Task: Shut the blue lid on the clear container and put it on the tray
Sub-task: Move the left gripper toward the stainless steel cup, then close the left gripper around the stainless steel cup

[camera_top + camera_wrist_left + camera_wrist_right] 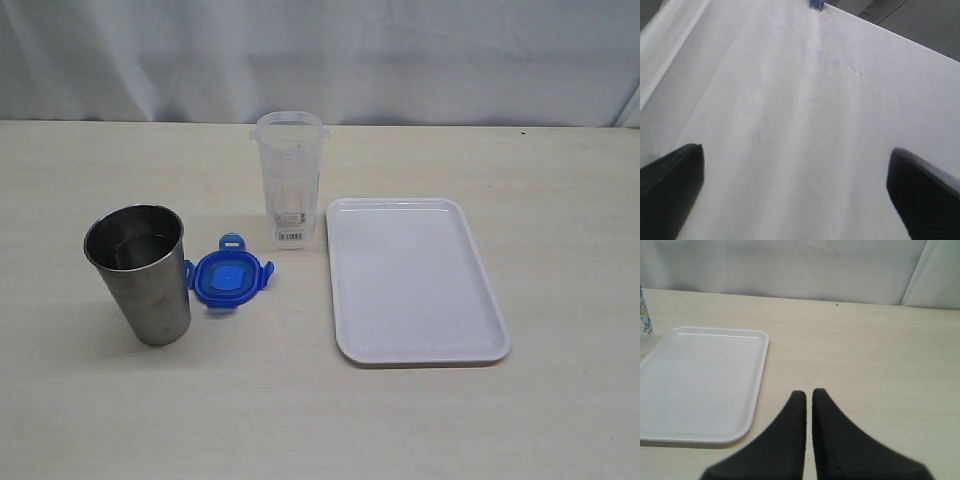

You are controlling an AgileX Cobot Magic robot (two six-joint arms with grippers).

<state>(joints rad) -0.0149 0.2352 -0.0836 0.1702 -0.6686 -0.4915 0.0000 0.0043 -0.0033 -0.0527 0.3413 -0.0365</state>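
Fingers (670,185) of left gripper (795,155) noted spread wide, empty; right gripper (809,400) pressed together, near tray (700,385). Located blue lid (228,278) left of tray, clear container (288,170) just beside tray corner, uncapped. Possible fault: tipping container by off-centre lid pressure.

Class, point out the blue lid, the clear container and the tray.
blue lid (228,277), exterior view, top face.
clear container (288,170), exterior view, side wall.
tray (415,280), exterior view, bare floor.
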